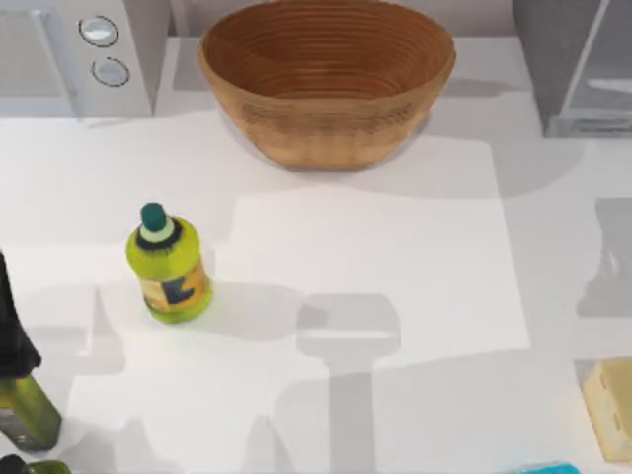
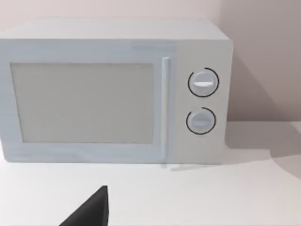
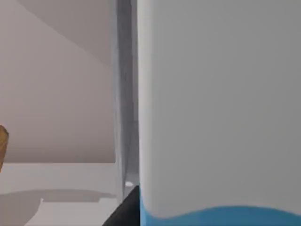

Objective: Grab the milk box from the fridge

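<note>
left arm [image 1: 14, 341]: you see a matte black link at the top view's left edge | lower casing olive-green, glossy, boxy | left gripper's fingertip [image 2: 91, 209]: a flat black wedge with a sharp straight edge, unmarked | right wrist view: a thin black sliver of finger [image 3: 126, 211]

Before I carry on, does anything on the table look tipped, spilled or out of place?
Nothing stands out. The bottle stands upright at the table's left, the basket sits upright at the back, and the microwave has its door shut. No spill shows on the table. The milk box looms close in the right wrist view.
</note>
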Robot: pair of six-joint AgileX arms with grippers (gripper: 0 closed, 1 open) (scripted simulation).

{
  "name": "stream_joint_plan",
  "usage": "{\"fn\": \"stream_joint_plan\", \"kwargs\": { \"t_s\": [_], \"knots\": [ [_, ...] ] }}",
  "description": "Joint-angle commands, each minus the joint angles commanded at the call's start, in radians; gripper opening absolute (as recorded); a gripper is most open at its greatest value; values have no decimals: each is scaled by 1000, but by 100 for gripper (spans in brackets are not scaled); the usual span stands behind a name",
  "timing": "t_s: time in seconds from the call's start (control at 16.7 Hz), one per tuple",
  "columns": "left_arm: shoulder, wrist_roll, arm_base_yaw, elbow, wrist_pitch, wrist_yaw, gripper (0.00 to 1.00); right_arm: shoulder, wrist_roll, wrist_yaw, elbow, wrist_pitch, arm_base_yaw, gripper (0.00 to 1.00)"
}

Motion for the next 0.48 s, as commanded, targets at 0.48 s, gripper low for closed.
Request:
{"fn": "stream_joint_plan", "kwargs": {
  "t_s": [0.48],
  "knots": [
    [0, 0, 0, 0, 0, 0, 100, -457, -7, 74, -188, -294, 80, 0]
  ]
}}
